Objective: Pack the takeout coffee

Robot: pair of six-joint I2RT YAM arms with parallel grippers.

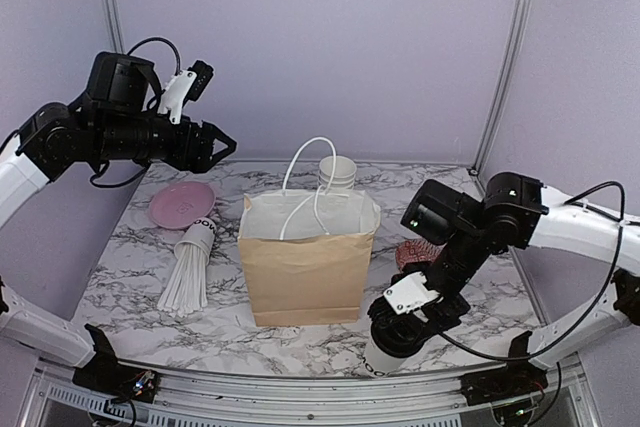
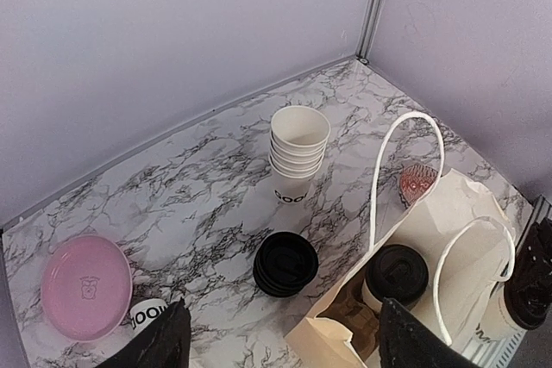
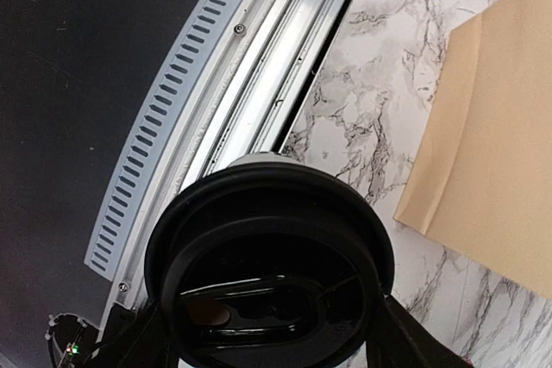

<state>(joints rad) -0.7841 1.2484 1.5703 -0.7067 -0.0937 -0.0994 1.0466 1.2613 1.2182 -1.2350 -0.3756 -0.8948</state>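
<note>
at the near edge of the marble table [image 1: 130, 277], the right gripper [image 1: 397, 332] clamps a white, black-lettered coffee cup [image 1: 374, 362] by its black lid [image 3: 267, 247]. mid-table, the upright brown bag [image 1: 305, 277] contains another lidded cup [image 2: 397, 273]. higher up, the left gripper [image 1: 222, 152] hangs spread, empty, before lavender walls [image 1: 350, 37].

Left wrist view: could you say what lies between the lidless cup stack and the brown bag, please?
A stack of black lids, visible in the left wrist view.
</note>
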